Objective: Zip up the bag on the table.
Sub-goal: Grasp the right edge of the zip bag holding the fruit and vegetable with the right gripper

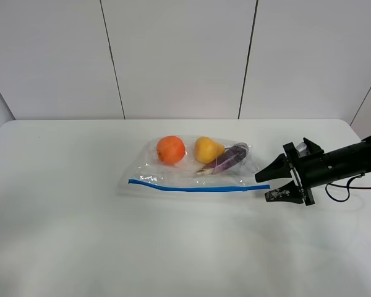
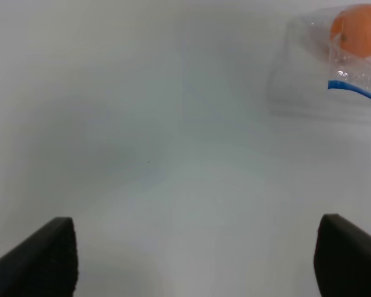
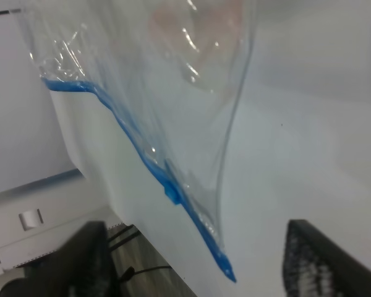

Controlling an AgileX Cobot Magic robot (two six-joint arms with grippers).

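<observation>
Item: clear crinkly plastic zip bag (image 1: 191, 173) holding a round orange (image 1: 170, 150), a yellow pear (image 1: 208, 149) and a purple eggplant (image 1: 226, 159). It lies flat mid-way across the large white matte table (image 1: 80, 235). Judged light, limp and slippery, so best taken at the thin blue zipper strip (image 1: 191, 187), by its small blue slider tab (image 3: 172, 192). Right gripper (image 1: 263, 188): arm low and level, jaws apart, tips just beside the strip's right end. Left gripper (image 2: 196, 247): jaws wide apart over bare table, well apart from the bag.
</observation>
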